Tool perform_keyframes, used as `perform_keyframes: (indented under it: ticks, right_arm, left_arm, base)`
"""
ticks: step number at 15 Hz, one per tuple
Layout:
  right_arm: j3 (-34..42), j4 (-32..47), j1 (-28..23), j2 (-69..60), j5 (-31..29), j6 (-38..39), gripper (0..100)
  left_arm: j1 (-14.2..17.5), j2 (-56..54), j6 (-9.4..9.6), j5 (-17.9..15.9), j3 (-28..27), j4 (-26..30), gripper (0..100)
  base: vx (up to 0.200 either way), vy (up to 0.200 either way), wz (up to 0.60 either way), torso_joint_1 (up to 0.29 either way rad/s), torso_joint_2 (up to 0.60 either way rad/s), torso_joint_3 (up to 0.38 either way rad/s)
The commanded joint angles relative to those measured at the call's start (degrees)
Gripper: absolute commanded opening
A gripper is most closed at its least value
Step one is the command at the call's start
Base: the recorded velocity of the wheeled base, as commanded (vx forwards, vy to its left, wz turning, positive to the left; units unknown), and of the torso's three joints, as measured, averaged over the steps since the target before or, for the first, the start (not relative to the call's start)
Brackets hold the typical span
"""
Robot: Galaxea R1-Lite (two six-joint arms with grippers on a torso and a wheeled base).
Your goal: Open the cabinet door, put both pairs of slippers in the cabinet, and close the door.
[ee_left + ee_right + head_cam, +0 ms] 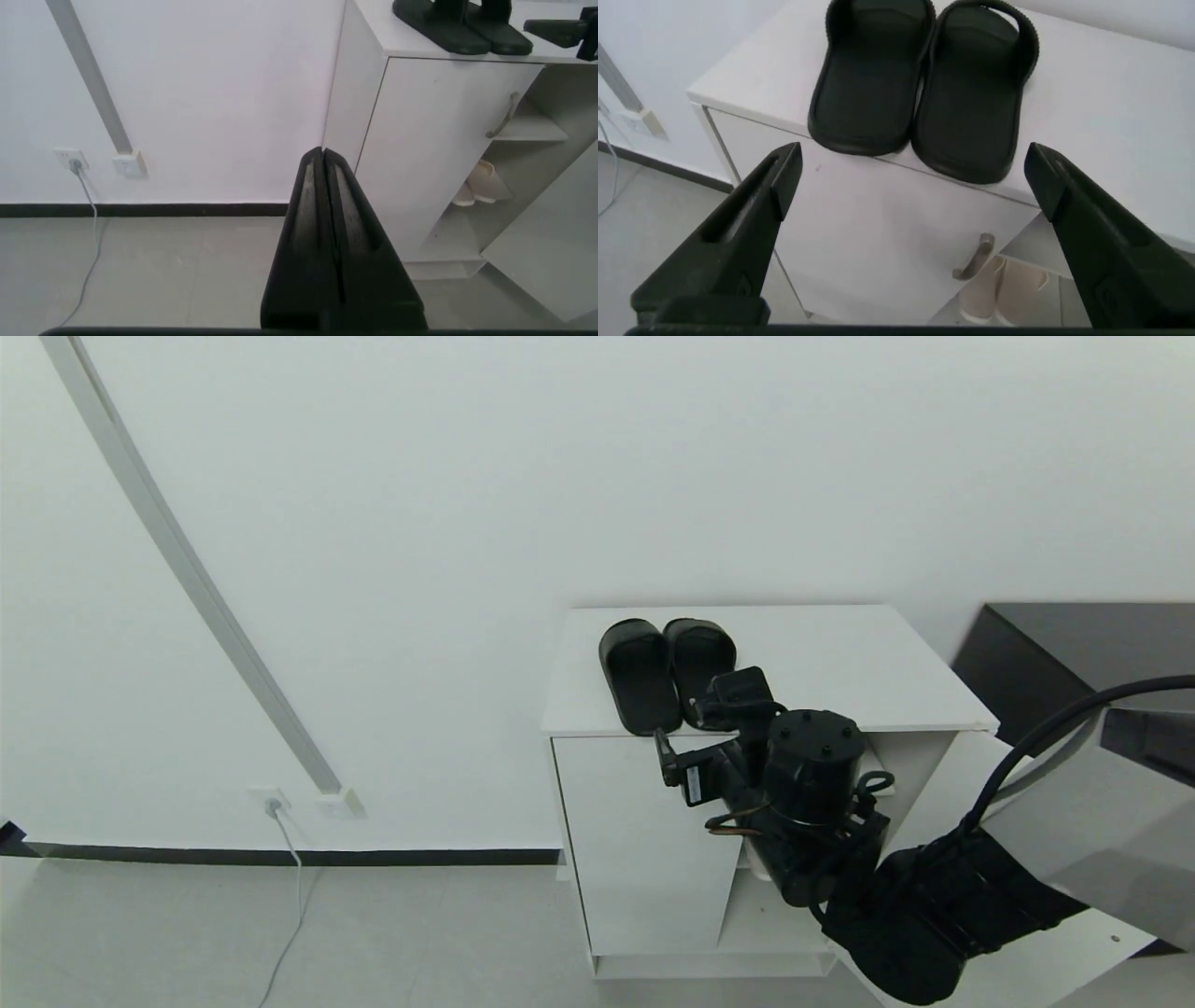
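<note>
A pair of black slippers (665,672) lies on top of the white cabinet (840,653), heels at its front edge. My right gripper (691,726) hovers just in front of those heels, open, one finger on each side of the black slippers (920,89) and apart from them. The cabinet's right door (1074,952) stands swung open; the left door (644,840) is closed. A pale pair of slippers (481,182) rests on a lower shelf inside. My left gripper (327,215) is shut on nothing, about as high as the right one, out in front of the cabinet's left side.
A wall socket (271,800) with a cable trailing to the floor sits left of the cabinet, below a slanted grey wall strip (187,569). Dark furniture (1055,653) stands at the right. Open floor lies to the left.
</note>
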Motion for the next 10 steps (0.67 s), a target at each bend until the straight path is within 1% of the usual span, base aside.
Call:
perform_keyframes:
  ticks: [1,3,5,6,10]
  right_arm:
    - [-3.4,2.4,-1.0,1.5,0.6,0.1,100]
    - [-8.5,9.1,-1.0,1.3,0.5,2.9,100]
    - [-18.0,26.0,-1.0,0.8,0.5,12.8,100]
    - [-18.7,27.7,-0.8,0.8,0.5,14.0,100]
    - [-18.7,28.0,-0.8,0.8,0.3,14.5,100]
  left_arm:
    - [0.0,0.1,0.18,0.0,0.0,0.0,0]
    - [0.0,0.1,0.09,0.0,0.0,0.0,0]
    - [0.0,0.1,0.00,-0.1,0.0,0.0,0]
    - [0.0,0.1,0.00,-0.1,0.0,0.0,0]
    - [0.0,0.1,0.00,-0.1,0.0,0.0,0]
  base:
    - [0.000,0.000,0.00,0.000,0.00,0.000]
    - [0.000,0.000,0.00,0.000,0.00,0.000]
    - [0.000,0.000,0.00,0.000,0.00,0.000]
    - [0.000,0.000,0.00,0.000,0.00,0.000]
    - [0.000,0.000,0.00,0.000,0.00,0.000]
